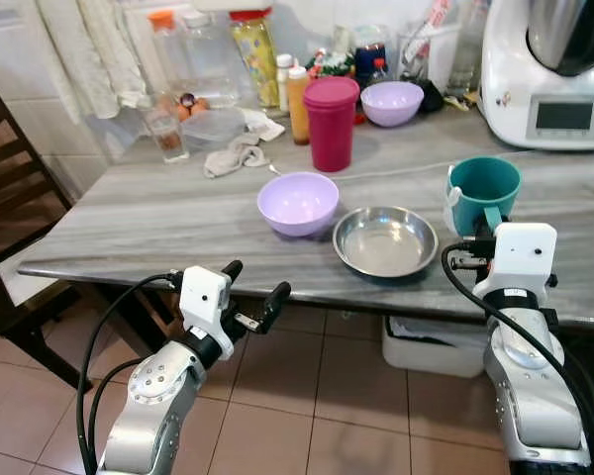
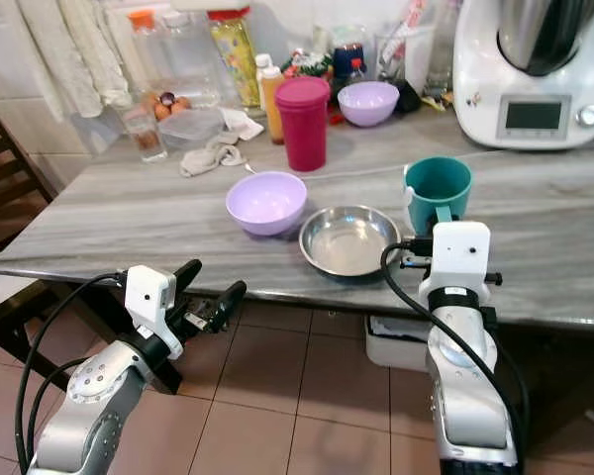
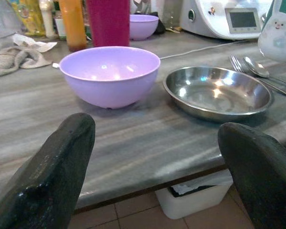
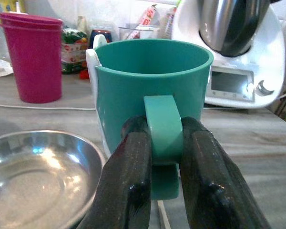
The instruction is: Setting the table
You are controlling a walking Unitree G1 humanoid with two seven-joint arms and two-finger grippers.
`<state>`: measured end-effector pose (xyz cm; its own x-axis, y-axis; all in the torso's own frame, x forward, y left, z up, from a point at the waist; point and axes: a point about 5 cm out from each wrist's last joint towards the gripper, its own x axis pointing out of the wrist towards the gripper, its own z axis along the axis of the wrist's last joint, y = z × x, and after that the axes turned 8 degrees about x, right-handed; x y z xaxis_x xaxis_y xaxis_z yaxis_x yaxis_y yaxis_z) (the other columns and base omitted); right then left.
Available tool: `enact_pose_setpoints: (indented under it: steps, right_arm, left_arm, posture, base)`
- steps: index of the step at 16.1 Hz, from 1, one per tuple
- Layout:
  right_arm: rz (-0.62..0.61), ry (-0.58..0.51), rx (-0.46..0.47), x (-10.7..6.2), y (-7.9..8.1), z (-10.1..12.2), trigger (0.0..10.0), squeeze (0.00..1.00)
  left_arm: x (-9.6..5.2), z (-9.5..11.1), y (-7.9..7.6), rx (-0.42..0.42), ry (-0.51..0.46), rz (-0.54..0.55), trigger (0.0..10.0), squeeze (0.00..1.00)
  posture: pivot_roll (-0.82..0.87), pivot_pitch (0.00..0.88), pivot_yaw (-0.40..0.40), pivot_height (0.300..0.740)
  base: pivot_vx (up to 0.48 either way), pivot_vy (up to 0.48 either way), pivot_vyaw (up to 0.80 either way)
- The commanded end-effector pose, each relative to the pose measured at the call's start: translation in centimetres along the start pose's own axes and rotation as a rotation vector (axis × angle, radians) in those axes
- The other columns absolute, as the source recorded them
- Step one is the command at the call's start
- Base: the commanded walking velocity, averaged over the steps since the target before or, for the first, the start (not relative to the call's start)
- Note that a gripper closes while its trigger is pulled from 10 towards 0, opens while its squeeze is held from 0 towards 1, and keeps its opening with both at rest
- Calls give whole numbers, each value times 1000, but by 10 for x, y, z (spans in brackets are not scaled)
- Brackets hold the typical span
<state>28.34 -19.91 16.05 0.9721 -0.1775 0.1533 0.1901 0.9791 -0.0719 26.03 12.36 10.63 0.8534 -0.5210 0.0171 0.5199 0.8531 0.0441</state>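
Gripping state: your right gripper (image 4: 164, 143) has both black fingers clamped on the handle of the teal mug (image 1: 483, 194), 1 finger on each side of the loop.
Mug position: upright above the grey table (image 1: 158, 223), near the front edge on the robot's right, just beside the steel dish (image 1: 385, 240). Its base is raised clear of the surface.
Reason for hold: pinching the handle keeps the fingers clear of the mug wall and rim, so you can shift it without tipping it.
Cutlery: a fork and spoon (image 3: 257, 71) lie on the table beyond the dish, near the mug.
Place setting: the steel dish sits at the front edge with the lilac bowl (image 1: 298, 202) just beside it on the robot's left; this grouping reads as 1 setting being assembled facing the edge.
Left gripper (image 1: 259, 292): fingers spread wide apart, holding nothing, higher than and in front of the table edge, aimed at the lilac bowl. Judged as standing ready.
Back of table: a magenta tumbler (image 1: 332, 123), a second lilac bowl (image 1: 392, 102), bottles, a crumpled cloth (image 1: 235, 154) and a white kitchen machine (image 1: 548, 79) stand well apart from the setting.
Risk: the mug is held close to the dish rim; move it away from the rim to avoid contact.
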Motion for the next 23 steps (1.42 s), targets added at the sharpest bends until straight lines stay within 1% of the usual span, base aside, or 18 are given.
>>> enact_pose_setpoints:
  steps: [1,2,5,11,13,15,16,17,18,20,21,23]
  right_arm:
    - [11,-14,15,0,5,4,10000,0]
    - [12,-13,16,0,5,4,10000,0]
    - [16,-10,20,1,6,4,10000,0]
    - [23,-13,23,1,8,4,10000,0]
    - [29,-20,30,2,9,5,10000,0]
    - [32,-23,31,2,9,5,10000,0]
    - [33,-24,30,2,9,5,10000,0]
    - [35,-24,29,2,9,6,10000,0]
    - [41,-19,29,2,8,5,10000,0]
    - [62,-14,30,6,8,4,10000,0]
    - [74,-16,30,7,8,5,10000,0]
    - [121,-9,0,13,6,3,10000,0]
  left_arm:
    - [-1,3,3,15,-2,-6,10000,0]
    - [-1,3,3,15,-2,-7,10000,0]
    - [-2,2,3,14,1,-11,10000,0]
    - [-2,2,2,16,3,-14,10000,0]
    - [-3,4,4,0,-16,4,10000,0]
    - [-7,3,7,12,-6,22,10000,0]
    - [-13,2,10,25,-3,50,10000,0]
    - [-16,2,11,28,-1,54,10000,0]
    - [-20,0,12,29,10,48,10000,0]
    - [-26,-3,13,25,35,-8,10000,0]
    - [-27,-3,13,24,40,-22,10000,0]
    - [-29,-3,13,22,42,-76,10000,0]
  posture:
    - [-210,9,123,740]
    - [-210,9,123,740]
    - [-208,9,122,740]
    - [-206,6,123,740]
    - [-205,6,122,740]
    - [-205,7,121,740]
    - [-205,9,120,740]
    - [-205,10,120,740]
    - [-201,13,117,740]
    - [-199,13,116,740]
    - [-196,16,119,740]
    - [-197,16,120,740]
  base:
    - [266,0,0]
    - [266,0,0]
    - [285,0,-687]
    - [278,0,0]
    - [0,0,0]
    - [0,0,0]
    - [0,0,0]
    - [0,0,0]
    - [0,0,0]
    - [0,0,0]
    - [0,0,0]
    - [0,0,0]
